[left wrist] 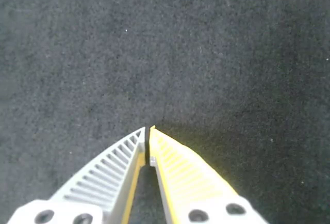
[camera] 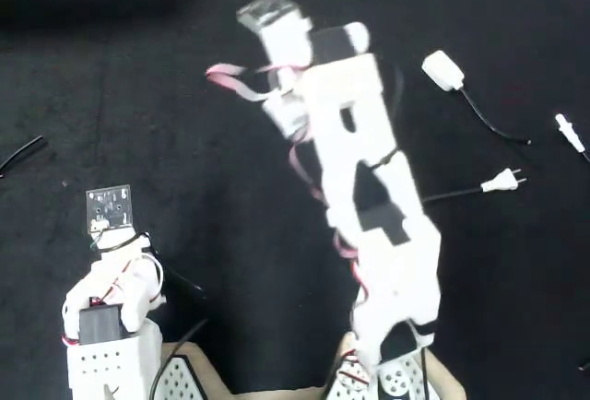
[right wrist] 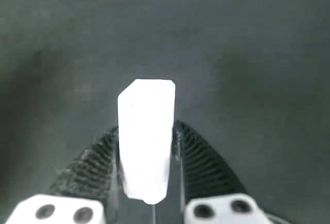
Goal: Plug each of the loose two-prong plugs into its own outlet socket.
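Plug [camera: 502, 180] with two prongs lies with its cord [camera: 452, 194] near the right edge of the table [camera: 111, 96], a white adapter [camera: 442, 70] beyond it toward the far edge. Right claw [right wrist: 146, 130] pinches a white plastic block [right wrist: 146, 146], likely another plug's body; left claw [left wrist: 149, 129] is closed on nothing. Such plugs look light, rigid and slick, best gripped across the flat sides behind the prongs, cord trailing free.

high view overhead; wrist views close, facing same table [camera: 138, 96]
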### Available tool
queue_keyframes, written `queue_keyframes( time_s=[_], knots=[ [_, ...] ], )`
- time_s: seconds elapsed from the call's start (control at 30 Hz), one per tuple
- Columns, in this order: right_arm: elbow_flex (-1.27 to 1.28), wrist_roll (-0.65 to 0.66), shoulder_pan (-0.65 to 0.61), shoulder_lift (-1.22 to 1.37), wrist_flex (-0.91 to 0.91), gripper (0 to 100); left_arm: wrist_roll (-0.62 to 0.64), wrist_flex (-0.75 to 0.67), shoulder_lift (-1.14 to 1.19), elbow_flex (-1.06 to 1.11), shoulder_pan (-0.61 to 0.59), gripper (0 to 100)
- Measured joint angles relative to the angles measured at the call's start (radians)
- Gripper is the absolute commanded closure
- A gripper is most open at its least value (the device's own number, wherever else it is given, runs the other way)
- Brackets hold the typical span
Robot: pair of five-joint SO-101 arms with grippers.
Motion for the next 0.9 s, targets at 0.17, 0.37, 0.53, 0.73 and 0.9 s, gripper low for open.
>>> queue_keyframes(
  time_s=[0.17, 0.37, 0.53, 0.73, 0.9],
  knots=[
    [0.250, 0.000, -0.201, -0.186, 0.000, 98.7, 0.000, 0.000, 0.000, 0.000, 0.000, 97],
    [0.523, 0.000, -0.322, -0.321, 0.000, 98.7, 0.000, 0.000, 0.000, 0.000, 0.000, 97],
    [0.767, 0.000, -0.322, -0.434, 0.000, 98.7, 0.000, 0.000, 0.000, 0.000, 0.000, 97],
    [1.091, 0.052, -0.362, -0.674, -0.049, 98.7, 0.000, 0.000, 0.000, 0.000, 0.000, 97],
    [1.378, 0.114, -0.370, -0.876, -0.210, 94.4, 0.000, 0.000, 0.000, 0.000, 0.000, 97]
  ],
)
